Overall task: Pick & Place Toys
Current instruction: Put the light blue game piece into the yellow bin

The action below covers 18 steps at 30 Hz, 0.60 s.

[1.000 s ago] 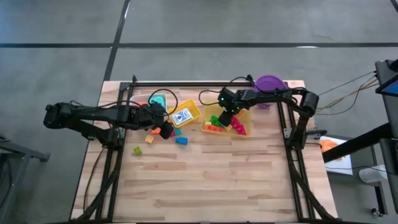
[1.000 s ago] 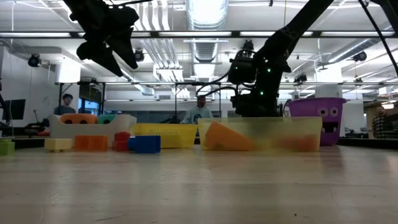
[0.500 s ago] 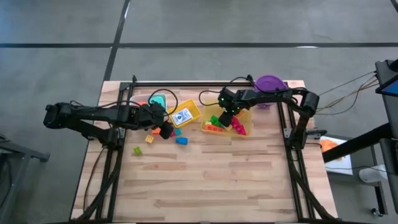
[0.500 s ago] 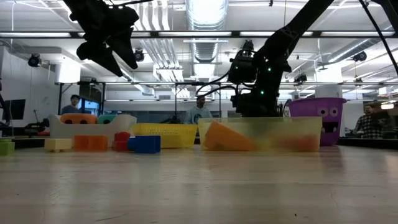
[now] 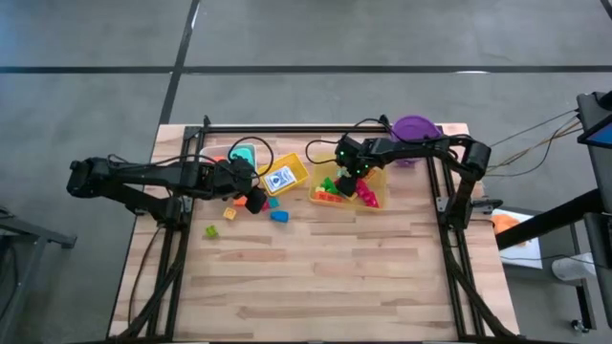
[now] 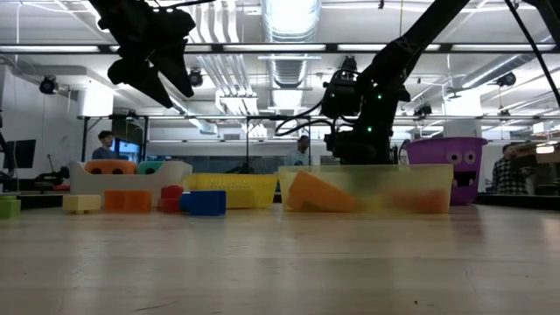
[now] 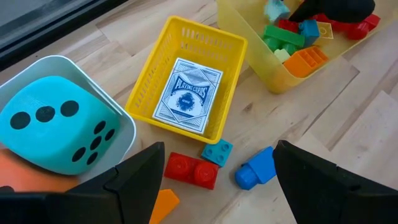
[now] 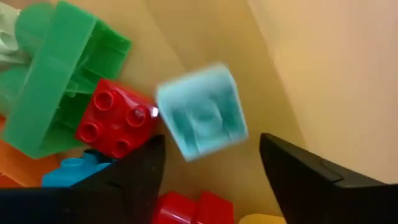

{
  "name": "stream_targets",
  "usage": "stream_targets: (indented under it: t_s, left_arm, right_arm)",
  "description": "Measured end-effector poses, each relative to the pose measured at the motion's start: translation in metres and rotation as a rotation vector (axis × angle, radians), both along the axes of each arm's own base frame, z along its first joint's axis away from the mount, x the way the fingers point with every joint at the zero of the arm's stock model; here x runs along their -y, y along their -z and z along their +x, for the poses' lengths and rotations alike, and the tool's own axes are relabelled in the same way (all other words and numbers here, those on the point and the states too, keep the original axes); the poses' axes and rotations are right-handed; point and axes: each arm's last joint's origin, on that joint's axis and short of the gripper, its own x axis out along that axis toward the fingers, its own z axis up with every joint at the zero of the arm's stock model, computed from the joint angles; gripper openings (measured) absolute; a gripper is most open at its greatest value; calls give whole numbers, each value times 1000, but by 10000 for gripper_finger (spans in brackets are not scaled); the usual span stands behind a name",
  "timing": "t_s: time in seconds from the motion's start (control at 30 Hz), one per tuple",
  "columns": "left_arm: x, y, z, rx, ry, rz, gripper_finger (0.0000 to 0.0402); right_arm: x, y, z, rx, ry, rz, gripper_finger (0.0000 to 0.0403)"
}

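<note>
My right gripper (image 8: 211, 171) is open and points down into the clear bin (image 5: 375, 182). A light blue brick (image 8: 202, 112) shows blurred just beyond its fingertips, touching neither finger, above a red brick (image 8: 115, 124) and a green brick (image 8: 56, 81) lying in the bin. My left gripper (image 7: 217, 180) hangs open above loose bricks on the table: a red one (image 7: 191, 170), a blue one (image 7: 257, 168) and a small teal one (image 7: 217, 151). The blue-white card box (image 7: 189, 95) lies flat in the yellow basket (image 7: 186, 37).
A teal dotted die (image 7: 56, 124) sits in a white tub at the far left. The purple bucket (image 5: 414, 127) stands behind the clear bin. Green (image 5: 211, 231), yellow (image 5: 229, 213) and blue (image 5: 278, 216) bricks lie on the table; the near half is bare wood. People stand in the room beyond.
Both arms have kept their places. The light blue brick is in motion beneath my right gripper's fingers over the bin's pile.
</note>
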Motion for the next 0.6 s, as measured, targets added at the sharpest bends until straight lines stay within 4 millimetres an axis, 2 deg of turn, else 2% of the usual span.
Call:
stream_targets:
  t_s: [0.27,0.47,0.6]
  left_arm:
    - [1,1,-1,-17,13,-20,298]
    - [3,14,4,-112,50,-85,298]
    - [4,29,12,-213,102,-103,298]
  right_arm:
    - [-4,-2,-3,-24,40,27,334]
    - [-15,-16,-4,-10,29,23,348]
    - [-26,-35,-4,47,22,8,348]
